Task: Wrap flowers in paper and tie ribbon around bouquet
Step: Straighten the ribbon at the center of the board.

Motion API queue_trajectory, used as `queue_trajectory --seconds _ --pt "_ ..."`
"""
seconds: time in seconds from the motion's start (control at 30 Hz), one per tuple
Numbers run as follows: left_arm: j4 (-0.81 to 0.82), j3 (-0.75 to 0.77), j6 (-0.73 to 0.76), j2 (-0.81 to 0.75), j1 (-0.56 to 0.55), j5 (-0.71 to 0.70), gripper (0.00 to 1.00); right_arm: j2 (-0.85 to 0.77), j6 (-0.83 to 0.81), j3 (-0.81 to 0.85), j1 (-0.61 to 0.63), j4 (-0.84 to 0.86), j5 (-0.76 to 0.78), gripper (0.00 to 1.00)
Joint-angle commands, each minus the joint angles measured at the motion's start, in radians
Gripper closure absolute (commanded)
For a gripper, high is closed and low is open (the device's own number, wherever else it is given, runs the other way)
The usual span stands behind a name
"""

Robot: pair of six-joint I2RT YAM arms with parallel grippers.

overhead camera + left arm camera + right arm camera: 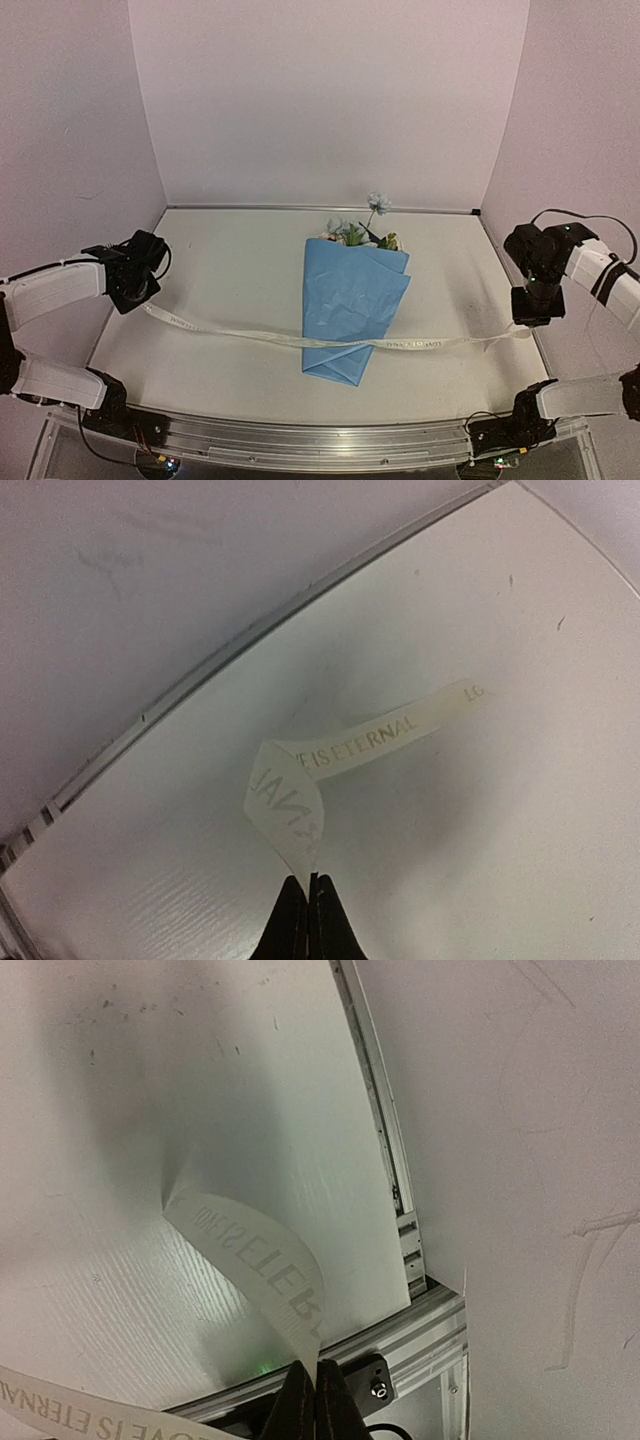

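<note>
The bouquet lies mid-table: blue paper (350, 300) folded into a cone, with the flowers (360, 232) sticking out of its wide far end. The cream ribbon (240, 334) stretches left to right across the cone's narrow lower part. My left gripper (138, 296) is shut on the ribbon's left end (290, 815) near the left table edge. At the right table edge my right gripper (527, 322) is shut on the other end of the ribbon (262, 1270). Each wrist view shows its ribbon end curling up out of closed black fingertips.
White walls enclose the table (230, 270) on three sides. A metal rail (300, 440) runs along the near edge, with both arm bases on it. The right table edge and its corner bracket (378, 1385) lie just under my right gripper.
</note>
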Motion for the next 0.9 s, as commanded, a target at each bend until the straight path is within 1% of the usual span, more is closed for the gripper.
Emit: queue_trajectory --seconds 0.0,0.1,0.2,0.33,0.37,0.4,0.43,0.6,0.67,0.8,0.83,0.87 --pt "0.076 -0.136 -0.158 -0.075 0.002 0.188 1.00 0.014 0.022 -0.019 -0.096 -0.067 -0.004 1.00" --pt "0.151 -0.197 -0.163 -0.057 0.002 0.247 1.00 0.023 0.036 -0.019 -0.114 -0.062 -0.027 1.00" --pt "0.204 -0.210 -0.155 -0.005 0.003 0.303 0.94 0.043 0.053 -0.027 -0.117 -0.054 -0.055 1.00" --pt "0.281 -0.222 -0.114 0.002 0.003 0.356 0.76 0.048 0.070 -0.069 -0.121 -0.038 -0.055 1.00" --pt "0.292 -0.221 -0.096 -0.005 0.003 0.367 0.69 0.044 0.072 -0.080 -0.131 -0.037 -0.053 1.00" --pt "0.300 -0.219 -0.088 -0.011 0.002 0.372 0.60 0.042 0.074 -0.088 -0.136 -0.035 -0.053 1.00" --pt "0.300 -0.215 -0.080 -0.019 0.003 0.377 0.55 0.042 0.075 -0.093 -0.145 -0.035 -0.054 0.99" --pt "0.241 -0.181 -0.065 -0.065 0.004 0.375 0.36 0.036 0.088 -0.100 -0.178 -0.037 -0.075 0.83" --pt "0.198 -0.166 -0.056 -0.092 0.004 0.360 0.28 0.031 0.087 -0.097 -0.182 -0.038 -0.080 0.72" --pt "0.144 -0.132 0.007 -0.163 0.004 0.350 0.16 0.020 0.078 -0.084 -0.188 -0.042 -0.096 0.54" --pt "0.137 -0.120 0.023 -0.179 0.003 0.355 0.14 0.018 0.076 -0.079 -0.188 -0.043 -0.109 0.50" --pt "0.135 -0.108 0.053 -0.196 0.003 0.365 0.13 0.018 0.075 -0.069 -0.188 -0.045 -0.143 0.49"
